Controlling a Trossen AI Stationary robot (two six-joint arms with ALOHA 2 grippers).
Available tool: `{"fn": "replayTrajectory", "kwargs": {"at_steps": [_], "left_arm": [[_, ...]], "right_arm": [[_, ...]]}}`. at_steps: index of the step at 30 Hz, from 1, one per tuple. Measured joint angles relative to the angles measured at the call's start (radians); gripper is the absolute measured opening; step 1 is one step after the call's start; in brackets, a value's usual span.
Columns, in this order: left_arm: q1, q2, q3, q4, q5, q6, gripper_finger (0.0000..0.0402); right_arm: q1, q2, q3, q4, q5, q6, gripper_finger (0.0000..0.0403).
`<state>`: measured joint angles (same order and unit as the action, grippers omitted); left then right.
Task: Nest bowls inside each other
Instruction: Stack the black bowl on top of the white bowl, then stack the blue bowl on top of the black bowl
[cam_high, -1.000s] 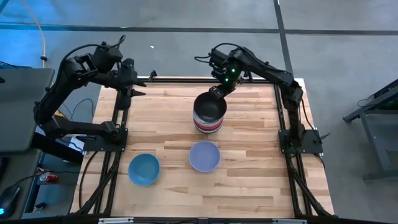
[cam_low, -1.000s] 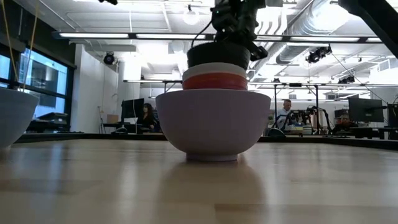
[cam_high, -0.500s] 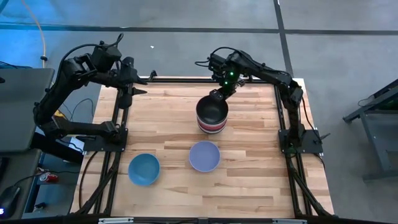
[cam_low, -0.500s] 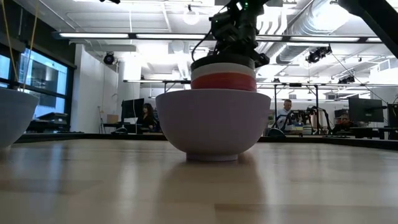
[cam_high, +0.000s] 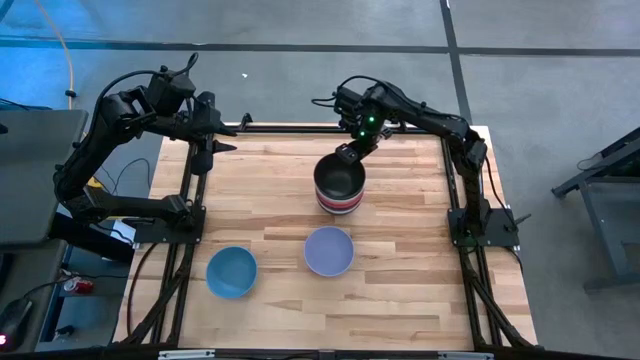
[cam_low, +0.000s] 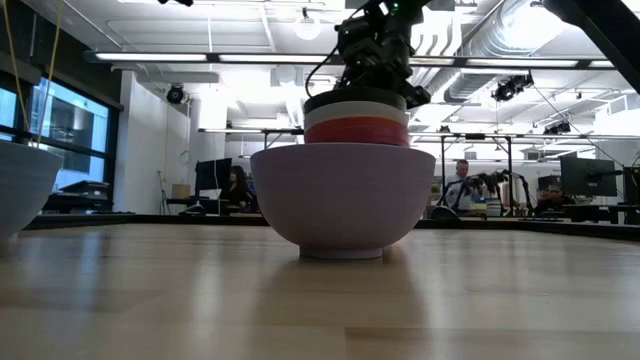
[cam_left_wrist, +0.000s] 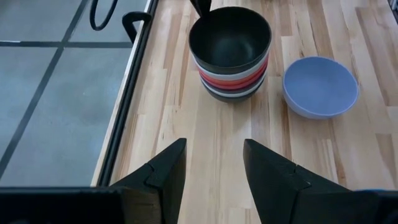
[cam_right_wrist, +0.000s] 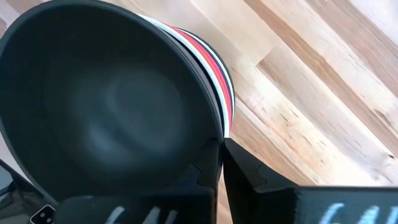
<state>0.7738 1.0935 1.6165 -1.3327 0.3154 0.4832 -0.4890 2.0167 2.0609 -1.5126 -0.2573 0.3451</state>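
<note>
A pale wooden table (cam_high: 400, 290) stood on a grey floor; behind it lay an open workroom with ceiling strip lights. At table centre sat a stack (cam_high: 339, 186) of nested bowls, black bowl (cam_left_wrist: 230, 37) uppermost. The right gripper (cam_right_wrist: 220, 152) pinched that bowl's rim, fingers nearly closed. The lavender bowl (cam_high: 329, 250) and blue bowl (cam_high: 232, 271) sat apart, nearer the front. The left gripper (cam_left_wrist: 211, 168) hung open at the table's far left corner, holding nothing.

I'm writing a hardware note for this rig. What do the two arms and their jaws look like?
Both arms are dark, jointed, with black cables looping along the links. The left gripper ends in two black, wedge-shaped jaws with angular tips. The right gripper has the same black jaws, with pale lettering on its body. A small green light glows on the right arm's wrist.
</note>
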Motion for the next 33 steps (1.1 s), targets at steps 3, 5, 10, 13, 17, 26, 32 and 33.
{"fn": "replayTrajectory", "kwargs": {"at_steps": [3, 5, 10, 13, 17, 26, 32, 33], "left_arm": [[0.000, 0.000, 0.000, 0.000, 0.000, -0.002, 0.0149], [0.000, 0.000, 0.000, 0.000, 0.000, -0.008, 0.0149], [0.000, 0.000, 0.000, -0.001, 0.000, -0.018, 0.0149], [0.000, 0.000, 0.000, -0.001, 0.000, -0.020, 0.0149], [0.000, 0.000, 0.000, -0.001, 0.000, -0.032, 0.0149], [-0.053, 0.000, -0.107, -0.075, 0.008, -0.076, 0.0149], [-0.138, -0.022, -0.308, -0.110, 0.000, -0.155, 0.0149], [-0.153, -0.027, -0.343, -0.106, 0.000, -0.172, 0.0149]], "right_arm": [[0.001, 0.000, 0.000, 0.003, -0.014, -0.001, 0.0006], [0.001, 0.000, 0.000, 0.003, -0.027, -0.003, 0.0023], [0.001, 0.000, 0.000, 0.003, -0.035, -0.007, 0.0087], [0.001, -0.008, 0.000, 0.004, -0.035, -0.010, 0.0122], [-0.005, -0.036, 0.000, 0.002, -0.035, -0.024, 0.0149], [-0.009, -0.205, 0.000, 0.009, 0.011, -0.182, 0.0158], [0.033, -0.360, 0.000, 0.085, 0.010, -0.366, 0.0158], [0.046, -0.384, 0.000, 0.101, 0.009, -0.397, 0.0158]]}}
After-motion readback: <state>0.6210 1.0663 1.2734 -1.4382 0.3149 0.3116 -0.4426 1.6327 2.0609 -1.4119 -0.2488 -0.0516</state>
